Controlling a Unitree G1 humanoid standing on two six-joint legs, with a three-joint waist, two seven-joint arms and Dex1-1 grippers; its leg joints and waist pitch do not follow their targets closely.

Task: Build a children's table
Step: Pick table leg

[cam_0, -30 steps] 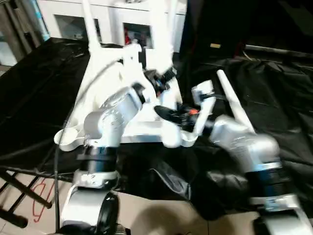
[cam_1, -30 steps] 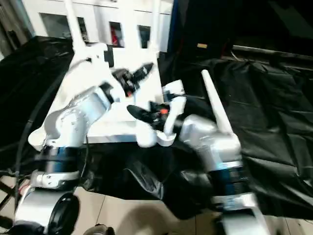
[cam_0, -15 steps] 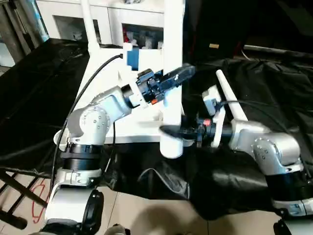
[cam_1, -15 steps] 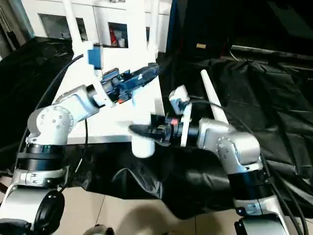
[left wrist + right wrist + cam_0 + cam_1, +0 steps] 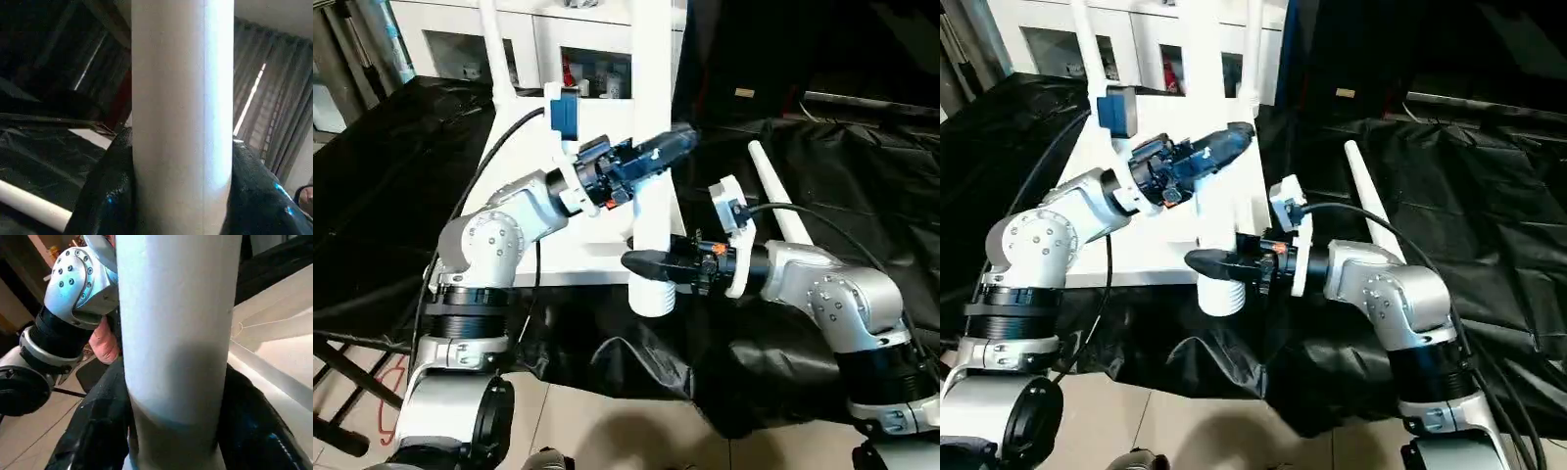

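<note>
- While black sheeting (image 5: 862, 166) covers the work surface, we see the white table top (image 5: 519, 196) lying on it upside down, near corner socket (image 5: 651, 292) toward the robot.
- Behind the top stands a white cabinet (image 5: 460, 39) with glass doors.
- We count two thin legs already upright at the far corners, far left leg (image 5: 493, 54) and far right leg (image 5: 1254, 49).
- A thick white leg (image 5: 653, 127) stands upright in the grippers, rising past the frame edge.
- One loose leg (image 5: 778, 206) lies on the sheeting beside the top's right edge, behind the right arm.
- Left gripper (image 5: 668, 147) reaches across the top and clamps the upright leg midway up; in the left wrist view its black fingers (image 5: 105, 196) press both sides of the tube.
- Right gripper (image 5: 646, 262) clamps the same leg low down, just above its threaded end; in the right wrist view its fingers (image 5: 100, 431) hug the tube on both sides.
</note>
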